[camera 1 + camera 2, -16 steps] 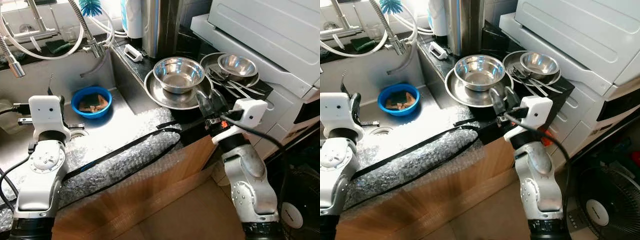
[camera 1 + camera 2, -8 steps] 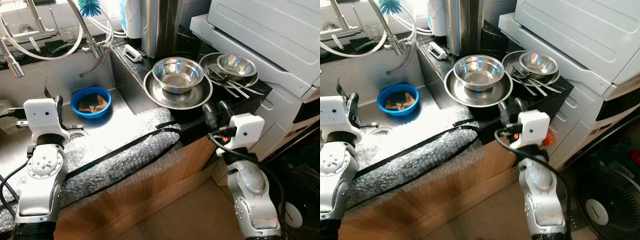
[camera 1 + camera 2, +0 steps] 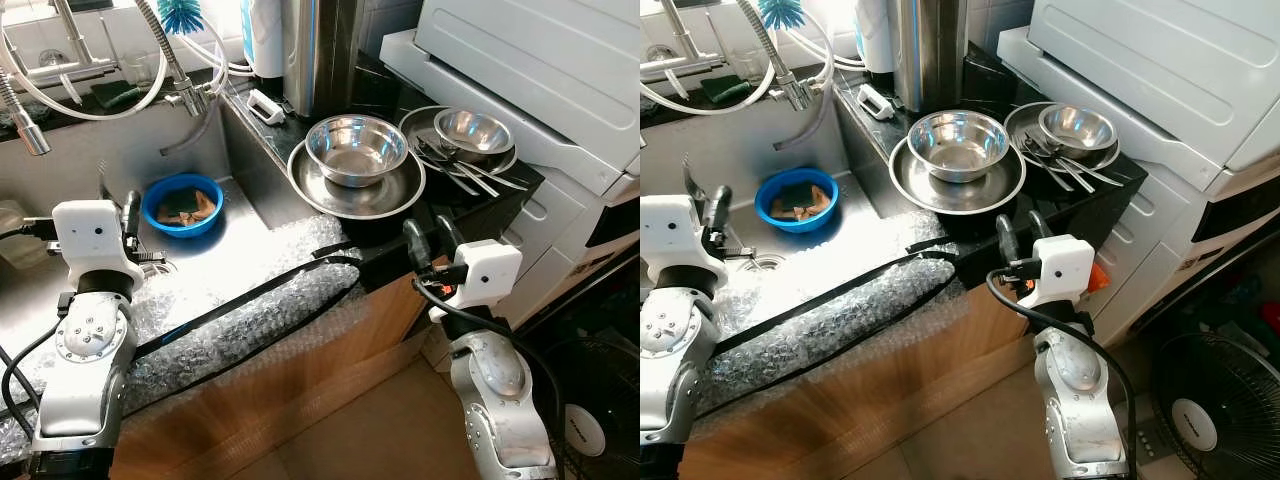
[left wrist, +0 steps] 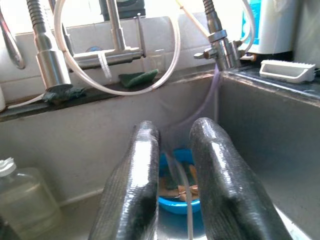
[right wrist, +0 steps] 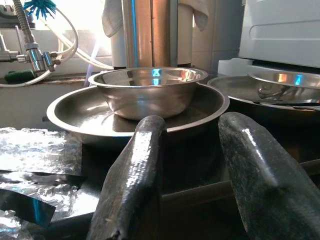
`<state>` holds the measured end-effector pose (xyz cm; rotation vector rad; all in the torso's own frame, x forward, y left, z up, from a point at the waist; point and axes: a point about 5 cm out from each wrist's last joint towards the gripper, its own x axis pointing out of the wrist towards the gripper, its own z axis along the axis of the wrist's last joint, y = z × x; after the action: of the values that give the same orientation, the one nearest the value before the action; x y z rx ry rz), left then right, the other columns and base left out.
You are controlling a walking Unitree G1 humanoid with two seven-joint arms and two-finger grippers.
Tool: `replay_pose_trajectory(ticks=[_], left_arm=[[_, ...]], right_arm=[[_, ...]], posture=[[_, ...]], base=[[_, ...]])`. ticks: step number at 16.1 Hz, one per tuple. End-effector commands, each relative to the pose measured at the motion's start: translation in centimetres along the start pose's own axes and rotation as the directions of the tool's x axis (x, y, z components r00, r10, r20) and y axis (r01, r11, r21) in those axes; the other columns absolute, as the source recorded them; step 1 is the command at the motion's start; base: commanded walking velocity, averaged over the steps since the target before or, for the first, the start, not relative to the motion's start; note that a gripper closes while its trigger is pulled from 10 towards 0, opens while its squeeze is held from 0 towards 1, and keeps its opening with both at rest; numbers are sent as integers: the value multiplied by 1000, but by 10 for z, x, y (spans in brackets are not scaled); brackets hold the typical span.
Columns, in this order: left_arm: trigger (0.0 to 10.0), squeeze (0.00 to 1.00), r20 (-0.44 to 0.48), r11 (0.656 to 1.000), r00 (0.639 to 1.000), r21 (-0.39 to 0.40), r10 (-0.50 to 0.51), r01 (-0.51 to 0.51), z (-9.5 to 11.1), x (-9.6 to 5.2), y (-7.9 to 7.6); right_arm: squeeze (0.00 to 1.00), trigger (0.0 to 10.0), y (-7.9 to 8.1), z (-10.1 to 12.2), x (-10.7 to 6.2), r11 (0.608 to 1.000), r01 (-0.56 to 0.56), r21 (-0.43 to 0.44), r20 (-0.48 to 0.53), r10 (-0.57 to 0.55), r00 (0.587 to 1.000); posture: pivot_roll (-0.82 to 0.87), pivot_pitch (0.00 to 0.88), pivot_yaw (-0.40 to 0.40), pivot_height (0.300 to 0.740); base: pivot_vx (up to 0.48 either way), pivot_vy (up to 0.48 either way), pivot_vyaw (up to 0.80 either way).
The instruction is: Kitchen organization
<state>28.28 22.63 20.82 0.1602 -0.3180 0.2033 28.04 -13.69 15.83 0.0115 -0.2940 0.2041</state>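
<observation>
The left tool (image 3: 128,205) is above the sink (image 3: 120,165), its fingers a little apart and holding nothing; the blue bowl (image 3: 182,203) lies in the sink at 3 o'clock from it; the steel bowl (image 3: 356,147) sits in the wide plate (image 3: 390,195) on the dark tabletop (image 3: 385,235); the right tool (image 3: 428,235) is open and empty at 5 o'clock from the plate, at the tabletop edge.
</observation>
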Motion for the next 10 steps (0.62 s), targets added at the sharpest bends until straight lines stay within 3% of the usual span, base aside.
replay_pose_trajectory(ticks=[1,3,5,6,10], left_arm=[[10000,1000,5,1000,1000,-2,-16,16,0,-2,-2],[10000,1000,7,1000,1000,-10,-23,23,2,-2,-2],[10000,1000,65,999,997,19,-51,49,21,3,1],[10000,0,122,997,990,41,-69,65,38,7,3],[10000,0,182,992,980,112,-77,57,60,-3,21]], right_arm=[[0,10000,-1,-1,0,1000,10,3,-1,-10,1000],[0,10000,0,-2,0,1000,8,9,-2,-8,1000],[0,10000,0,-2,1,1000,8,8,0,-8,1000],[0,10000,0,-2,1,1000,8,8,0,-8,1000],[0,10000,-2,0,1,1000,16,5,5,-16,1000]], posture=[[77,75,-39,740],[79,79,-37,740],[83,83,-35,740],[89,94,-33,740],[82,108,-24,740]], base=[[0,0,0],[0,0,0],[0,0,0],[0,0,0],[0,0,0]])
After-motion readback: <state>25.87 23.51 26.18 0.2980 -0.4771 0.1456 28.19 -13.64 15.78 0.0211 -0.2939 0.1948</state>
